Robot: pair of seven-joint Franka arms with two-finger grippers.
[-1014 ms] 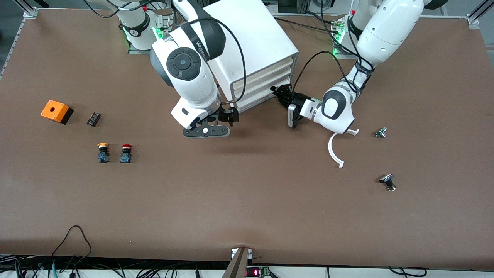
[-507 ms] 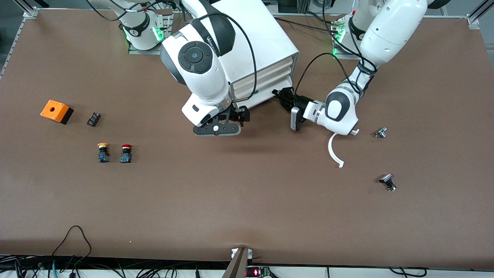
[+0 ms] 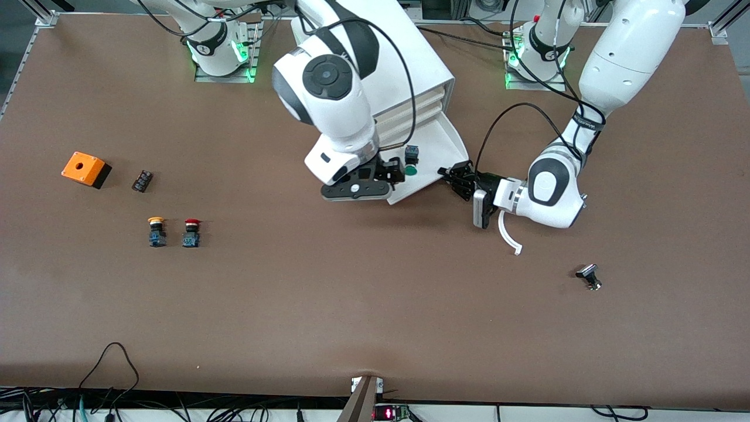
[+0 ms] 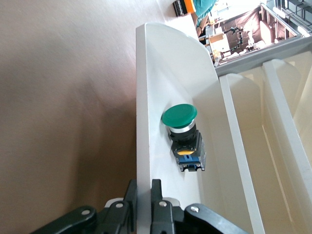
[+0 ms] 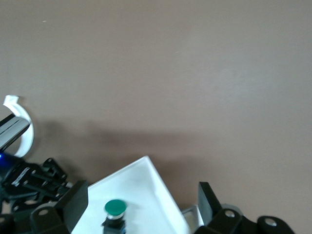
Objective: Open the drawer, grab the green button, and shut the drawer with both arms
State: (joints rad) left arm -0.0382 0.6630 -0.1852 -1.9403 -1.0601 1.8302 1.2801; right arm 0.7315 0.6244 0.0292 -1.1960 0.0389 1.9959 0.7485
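Green-capped button (image 3: 411, 170) lies on its side in the bottom drawer (image 3: 436, 140), which sticks well out of the white cabinet (image 3: 404, 58) toward the front camera. The button's green cap points to the drawer's front rim and its blue-black body (image 4: 187, 153) points to the cabinet. The left gripper (image 3: 456, 174) pinches the drawer's front rim with its fingers (image 4: 156, 192) shut tight on the thin white wall, at the corner toward the left arm's end of the tabletop (image 3: 351, 305). The right gripper (image 3: 391, 173) hangs over the drawer right by the button, and its fingers (image 5: 73, 200) stand wide apart. The step now looks like the pick: the drawer seems open enough, so the left gripper should just hold it steady. The right gripper should come straight down with one finger on each side of the button, best on the blocky body, which I think is less slippery than the round cap. It should close softly and lift straight up, so the button does not roll or bump the drawer wall. Farther off on the tabletop stand a yellow-capped button (image 3: 156, 230) and a red-capped button (image 3: 191, 232), an orange box (image 3: 85, 169), and a white curved piece (image 3: 507, 235) near the left gripper.
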